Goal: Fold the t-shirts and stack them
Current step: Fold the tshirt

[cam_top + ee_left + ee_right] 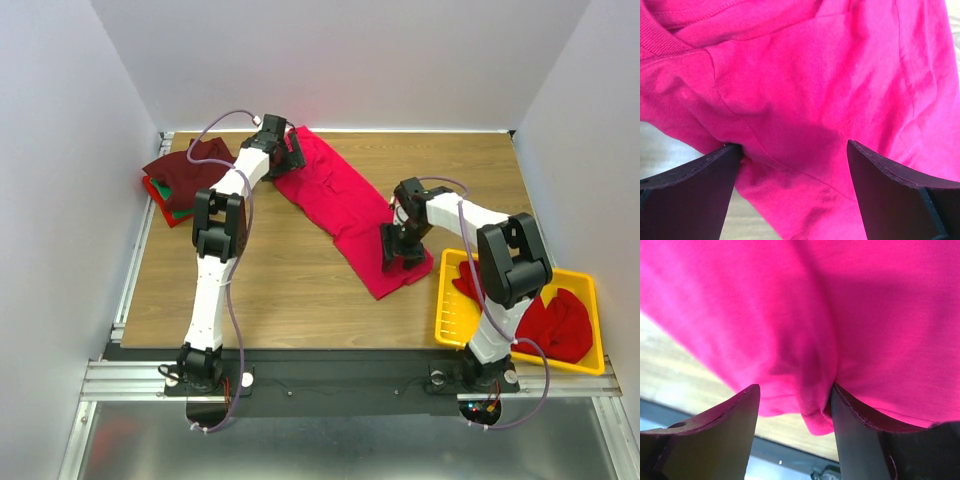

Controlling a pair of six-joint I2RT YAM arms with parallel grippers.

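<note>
A crimson t-shirt (340,205) lies stretched diagonally across the wooden table (270,290). My left gripper (284,152) is at its far left end. In the left wrist view the jaws (795,150) stand wide open over the cloth (805,85), near the collar seam. My right gripper (400,248) is at the shirt's near right end. In the right wrist view it (795,395) is open, with a fold of the shirt's hem (815,410) hanging between the fingers, against the right finger (860,440).
A stack of folded shirts (185,178), maroon on top with green and red edges below, sits at the table's far left. A yellow slotted tray (450,320) at the near right holds more red shirts (555,320). White walls enclose the table.
</note>
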